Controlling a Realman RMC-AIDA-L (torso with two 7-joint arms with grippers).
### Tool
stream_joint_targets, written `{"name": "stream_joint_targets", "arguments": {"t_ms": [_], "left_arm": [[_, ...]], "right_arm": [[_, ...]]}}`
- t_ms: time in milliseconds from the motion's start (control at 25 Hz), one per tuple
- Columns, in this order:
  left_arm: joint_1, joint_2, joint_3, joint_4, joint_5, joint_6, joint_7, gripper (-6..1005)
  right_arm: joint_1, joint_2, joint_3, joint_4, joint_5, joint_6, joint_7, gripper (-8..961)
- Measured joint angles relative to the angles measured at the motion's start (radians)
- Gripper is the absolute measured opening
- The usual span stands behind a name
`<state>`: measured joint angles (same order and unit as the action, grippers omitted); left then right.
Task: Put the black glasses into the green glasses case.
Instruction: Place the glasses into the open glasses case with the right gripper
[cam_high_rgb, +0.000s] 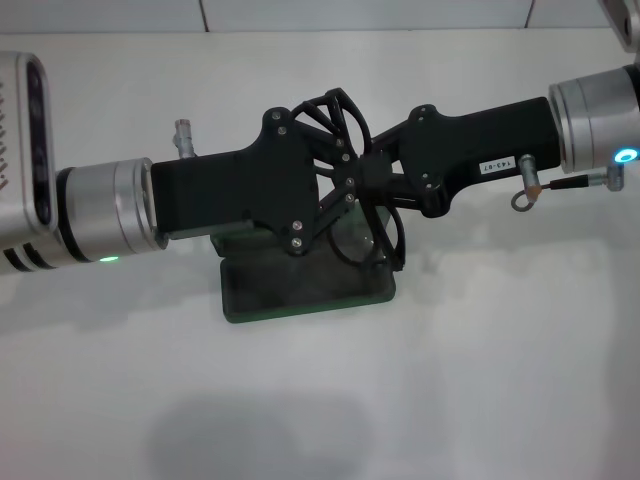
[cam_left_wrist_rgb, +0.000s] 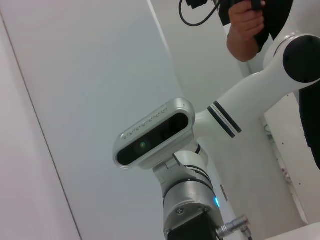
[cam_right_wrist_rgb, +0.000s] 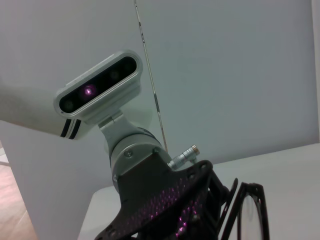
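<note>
Head view: two arms meet over a white bench (cam_high_rgb: 480, 400), the left pincer (cam_high_rgb: 345, 150) and the right pincer (cam_high_rgb: 372, 185) nose to nose directly above the single green glasses case (cam_high_rgb: 300, 290), which lies open just beneath them. One pair of black glasses (cam_high_rgb: 370, 235) hangs between the two pincers, a round lens dangling below the right pincer and over the case's far half; which pincer actually pinches the frame, and whether either is spread or pressed together, cannot be told from here. Left wrist view: only the opposite arm's wrist camera (cam_left_wrist_rgb: 152, 135) and a bystander's hand (cam_left_wrist_rgb: 245, 27) far beyond it appear; neither glasses nor case shows. Right wrist view: the left arm's camera (cam_right_wrist_rgb: 97, 90) sits above its black pincer body, with a lens rim of the glasses at the pincer's far side. By the look of it, the glasses are light, thin and fragile, with slick lenses and hinged temples that may swing; a gentle hold on the bridge or frame front, clear of the lenses, seems safest.
</note>
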<state>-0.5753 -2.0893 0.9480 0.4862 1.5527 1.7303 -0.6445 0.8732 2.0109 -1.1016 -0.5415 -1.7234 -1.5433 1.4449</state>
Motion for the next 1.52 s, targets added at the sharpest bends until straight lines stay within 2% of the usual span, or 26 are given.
{"name": "stream_joint_targets", "arguments": {"t_ms": [640, 1120, 1240, 1360, 1520], "left_arm": [[0.019, 0.002, 0.0, 0.0, -0.029, 0.005, -0.02, 43], [0.183, 0.012, -0.027, 0.003, -0.029, -0.032, -0.08, 45], [0.217, 0.02, -0.029, 0.005, -0.024, -0.032, -0.101, 46], [0.25, 0.038, -0.029, -0.006, -0.017, -0.039, -0.119, 46], [0.287, 0.059, -0.029, -0.004, 0.03, -0.046, -0.156, 47]], "right_arm": [[-0.012, -0.005, 0.01, -0.016, -0.008, 0.018, 0.0, 116], [-0.018, -0.031, 0.003, -0.074, -0.021, 0.047, 0.008, 119], [-0.015, -0.023, 0.002, -0.117, -0.067, 0.053, 0.011, 120], [-0.015, -0.003, -0.003, -0.198, -0.15, 0.04, 0.034, 121], [-0.014, 0.005, -0.079, -0.319, -0.22, 0.027, 0.085, 122]]}}
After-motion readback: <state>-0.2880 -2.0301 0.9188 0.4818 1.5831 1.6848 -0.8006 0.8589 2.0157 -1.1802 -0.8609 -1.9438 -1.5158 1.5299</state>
